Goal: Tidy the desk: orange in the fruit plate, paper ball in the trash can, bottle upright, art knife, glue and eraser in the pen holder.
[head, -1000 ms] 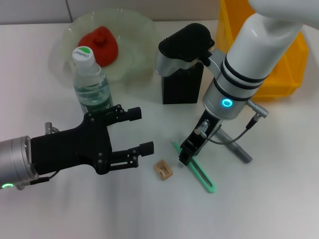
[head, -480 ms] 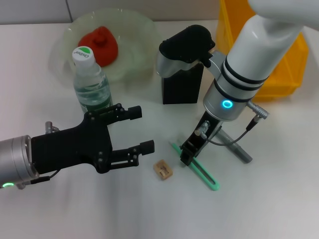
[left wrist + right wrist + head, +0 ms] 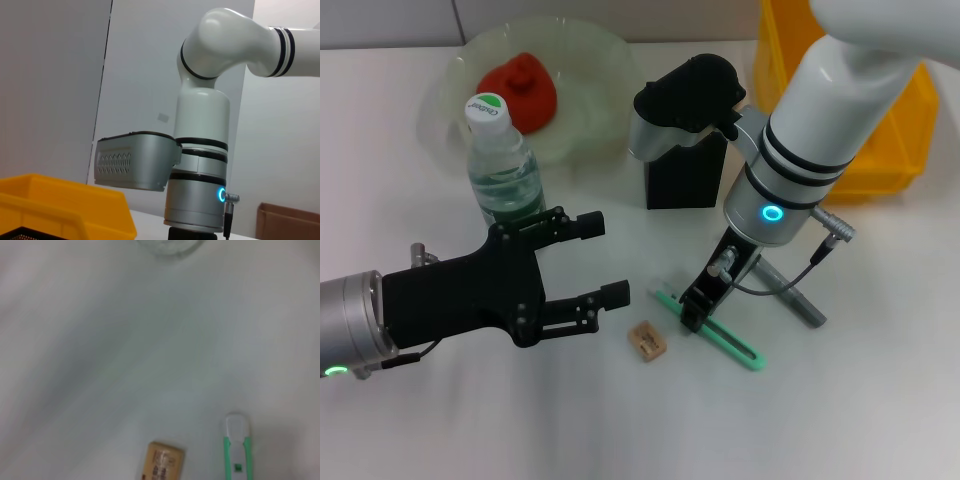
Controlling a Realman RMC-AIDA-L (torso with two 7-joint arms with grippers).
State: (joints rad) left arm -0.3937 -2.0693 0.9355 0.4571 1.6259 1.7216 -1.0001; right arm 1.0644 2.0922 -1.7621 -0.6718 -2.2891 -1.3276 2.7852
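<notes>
The left gripper (image 3: 600,262) hovers near the front left of the desk (image 3: 520,420), its fingers spread wide and holding nothing. Just right of it lies the eraser (image 3: 647,340), then the art knife (image 3: 720,335), with the right gripper (image 3: 694,306) down over the knife's left part; whether its claw is open cannot be told. The glue (image 3: 790,292) lies right of that. Farther back stand the bottle (image 3: 502,165) upright, the pen holder (image 3: 685,175), the orange (image 3: 523,92) in the fruit plate (image 3: 590,110), and the trash can (image 3: 890,130).

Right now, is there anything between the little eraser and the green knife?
No. In the head view only bare white desk separates the eraser from the art knife; the right wrist view agrees.
</notes>
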